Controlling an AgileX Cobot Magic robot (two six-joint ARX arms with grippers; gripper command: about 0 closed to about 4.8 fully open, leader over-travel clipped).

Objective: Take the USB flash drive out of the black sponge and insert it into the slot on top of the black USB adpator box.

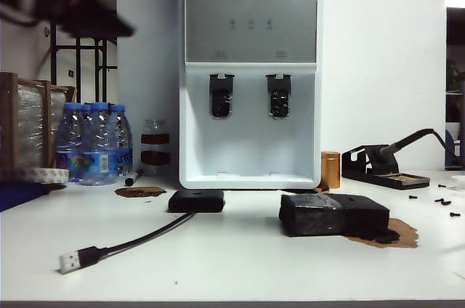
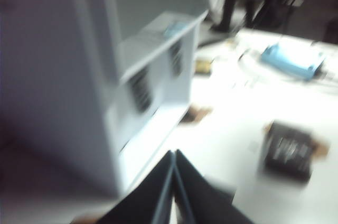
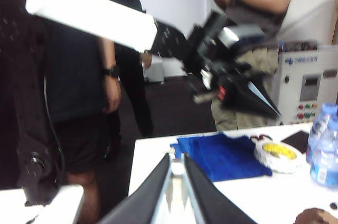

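Item, USB flash drive: held in the right jaws' fingertips, out of the black sponge (image 1: 333, 215), which lies on the table (image 1: 232, 264) right of the black USB adpator box (image 1: 196, 200), well apart from it. Step in hand, as we judge it, the carry: bring the drive to the adpator box, jaws kept shut. Left jaws (image 2: 174, 156), pressed together and empty, hang high beside the water dispenser (image 1: 249, 75); right jaws (image 3: 176, 167), nearly closed on the drive, point level across the table's left end, toward the blue cloth (image 3: 222, 155).
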